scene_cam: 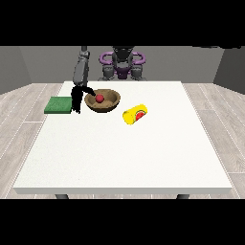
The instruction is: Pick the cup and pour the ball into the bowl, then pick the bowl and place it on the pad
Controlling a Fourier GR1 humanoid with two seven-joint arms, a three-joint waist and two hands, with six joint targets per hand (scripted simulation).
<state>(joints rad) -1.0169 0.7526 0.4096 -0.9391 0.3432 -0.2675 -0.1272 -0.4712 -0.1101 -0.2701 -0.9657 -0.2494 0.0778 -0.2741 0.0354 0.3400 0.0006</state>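
Note:
A brown bowl [109, 102] stands at the table's far left-centre with a red ball [99, 98] inside it. The hand at the view's left [76, 99] hangs just beside the bowl's left rim. Its fingers [76, 108] point straight down outside the bowl, and its thumb reaches out over the rim. The hand is open and the bowl rests on the table. A yellow cup [130, 116] lies on its side to the right of the bowl, with the red picture on its side turned towards the camera. A flat green pad [58, 105] lies left of the hand. A sliver of the other hand shows at the view's top right edge.
The white table [124, 158] stretches wide towards the camera in front of the objects. The pad lies close to the table's left edge. The robot's torso [122, 64] stands behind the far edge.

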